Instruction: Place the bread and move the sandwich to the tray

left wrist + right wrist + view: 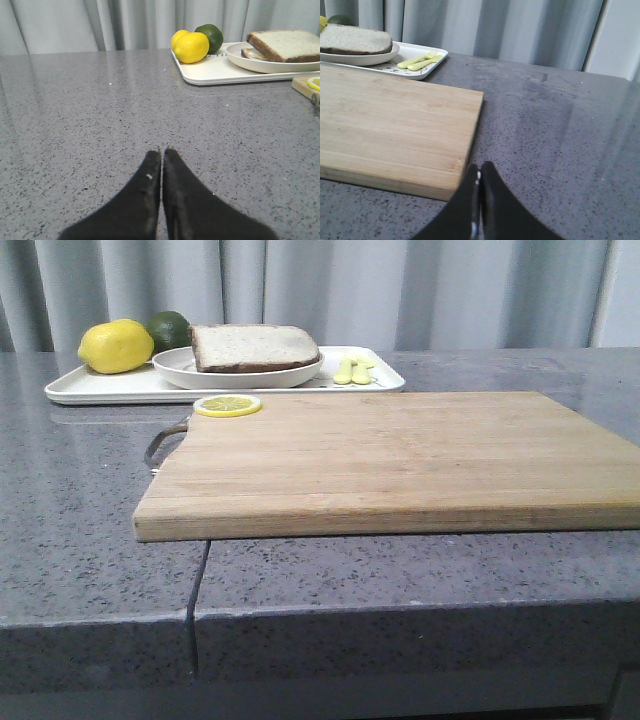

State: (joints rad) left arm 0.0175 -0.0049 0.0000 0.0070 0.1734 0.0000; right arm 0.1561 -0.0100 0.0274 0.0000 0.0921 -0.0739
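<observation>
Tools both closed: left tool (162,152) low over bare surface (100,125), right tool (480,167) beside cutting board (395,120) corner

Grey speckled counter (90,570), darker grey along its front edge. Pale wood cutting board (400,460) with fine lengthwise grain stripes. White tray (100,390), upper left of the front view; white plate (235,375) on it. Bread (255,345) off-white with dark brown crust. Bright yellow lemon (115,346), dark green lime (170,328). Lemon slice (227,405) yellow rim, paler centre. Pale yellow-green cutlery (353,370). Curtain (400,290) grey-white, vertical folds. Black left gripper (162,155) and right gripper (480,170).
</observation>
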